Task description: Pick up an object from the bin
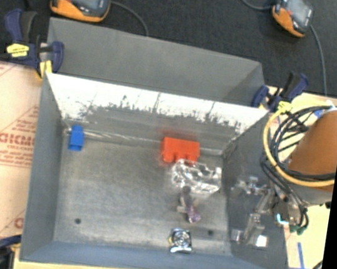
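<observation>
My gripper point(240, 212) hangs over the bin's right sloping wall, fingers pointing left and spread open with nothing between them. Closest to it, just to its left, lies a crumpled clear-silvery plastic piece point(196, 177) toward the back right of the floor. A small purple thing point(192, 214) lies below that piece. Behind the plastic, an orange-red block point(180, 150) rests against the back wall. A small silver and blue thing point(181, 241) sits near the front wall.
A small blue block point(76, 138) stands at the back left corner of the floor. The left half of the floor is bare grey metal. The arm, with an orange cover and black cables, comes in from the right.
</observation>
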Controlling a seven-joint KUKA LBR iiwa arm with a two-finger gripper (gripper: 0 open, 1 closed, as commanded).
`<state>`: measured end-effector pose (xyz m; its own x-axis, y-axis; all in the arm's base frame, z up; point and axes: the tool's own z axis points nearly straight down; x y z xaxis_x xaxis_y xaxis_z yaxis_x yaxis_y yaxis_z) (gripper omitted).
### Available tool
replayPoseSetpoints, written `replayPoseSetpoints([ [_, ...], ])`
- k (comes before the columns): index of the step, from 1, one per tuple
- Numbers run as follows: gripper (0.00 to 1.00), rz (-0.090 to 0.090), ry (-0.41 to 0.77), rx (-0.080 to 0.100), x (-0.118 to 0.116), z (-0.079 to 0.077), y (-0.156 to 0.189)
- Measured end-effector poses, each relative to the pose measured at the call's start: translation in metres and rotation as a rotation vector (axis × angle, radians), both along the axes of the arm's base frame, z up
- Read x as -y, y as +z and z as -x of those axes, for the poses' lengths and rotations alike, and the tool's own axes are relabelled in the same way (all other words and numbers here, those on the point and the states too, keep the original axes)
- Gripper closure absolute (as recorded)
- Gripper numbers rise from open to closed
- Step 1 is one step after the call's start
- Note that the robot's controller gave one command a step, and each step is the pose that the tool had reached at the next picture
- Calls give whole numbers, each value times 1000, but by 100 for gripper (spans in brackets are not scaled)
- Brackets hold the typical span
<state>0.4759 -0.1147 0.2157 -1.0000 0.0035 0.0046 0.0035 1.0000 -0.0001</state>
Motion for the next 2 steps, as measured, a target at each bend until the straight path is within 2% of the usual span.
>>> replayPoseSetpoints([
  [1, 0, -2, 94, 5, -53, 0, -20],
  [2, 0, -2, -6, 1, -64, -12, -120],
])
